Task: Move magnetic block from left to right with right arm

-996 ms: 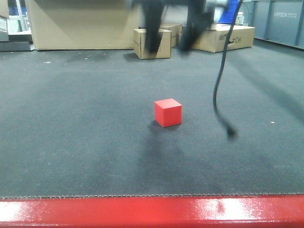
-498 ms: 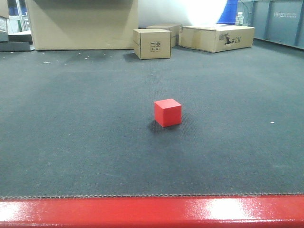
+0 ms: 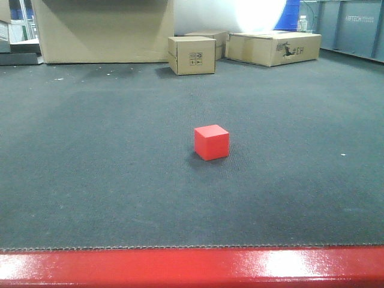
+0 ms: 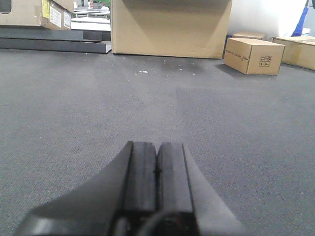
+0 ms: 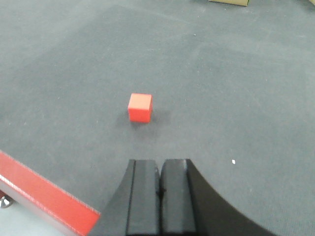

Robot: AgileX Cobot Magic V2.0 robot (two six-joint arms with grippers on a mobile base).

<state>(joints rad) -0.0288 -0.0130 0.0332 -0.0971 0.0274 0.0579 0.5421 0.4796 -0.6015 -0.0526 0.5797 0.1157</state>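
The magnetic block (image 3: 211, 142), a small bright-red cube, rests alone on the dark grey mat near the middle of the front view. In the right wrist view the same block (image 5: 140, 107) lies ahead of and slightly left of my right gripper (image 5: 159, 164), which is shut with nothing between its pads and hovers well short of the cube. My left gripper (image 4: 157, 146) is shut and empty over bare mat; the block does not show in that view. Neither arm appears in the front view.
A red border strip (image 3: 192, 267) runs along the mat's near edge. Brown cardboard boxes stand at the back: a small one (image 3: 192, 55), a flat one (image 3: 275, 48) and a large one (image 3: 102, 30).
Two seconds ago a dark blurred arm and hanging cable filled the upper right of the front view; they have left that view. The block has not moved.
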